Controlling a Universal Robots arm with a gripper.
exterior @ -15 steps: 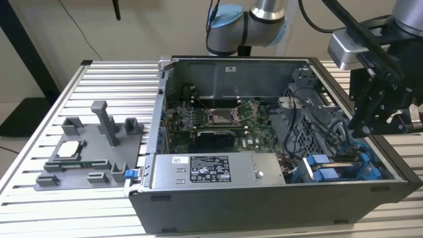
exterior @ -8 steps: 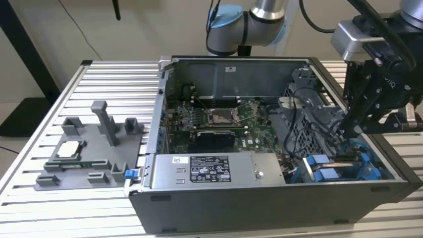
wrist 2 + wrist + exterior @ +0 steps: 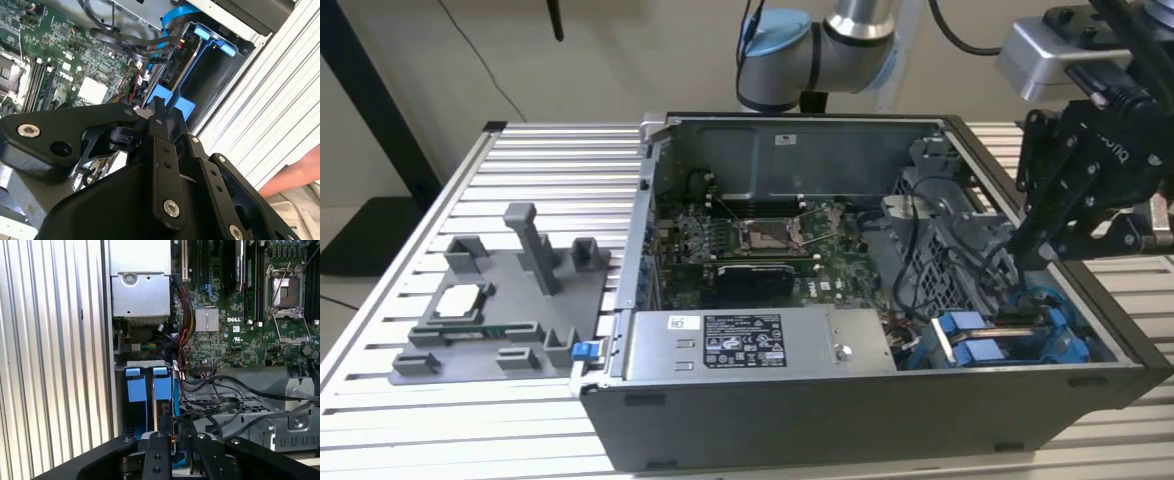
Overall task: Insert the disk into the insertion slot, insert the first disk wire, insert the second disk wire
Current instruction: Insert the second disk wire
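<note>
I have reached down into the open case [image 3: 881,290] at the exterior view's right, my gripper [image 3: 1023,262] lowered over the slot [image 3: 1007,340] in the near right corner. My fingers [image 3: 156,452] are open, their tips right at the upper edge of a thin dark part standing in the bay, but I cannot tell whether they touch it. The disk [image 3: 161,410] sits on edge inside the slot, its blue caddy tabs [image 3: 146,386] side by side at the end toward the power supply [image 3: 754,343]. Black cables [image 3: 225,395] loop across the perforated cage [image 3: 280,420] beside the bay, and a blue ribbon [image 3: 172,20] curves above it in the second wrist view. The motherboard [image 3: 747,245] with its open socket [image 3: 767,237] lies beyond, well apart from my fingers. On the ribbed table [image 3: 440,410] at the exterior view's left, a grey fixture [image 3: 507,300] holds a processor [image 3: 460,299].
</note>
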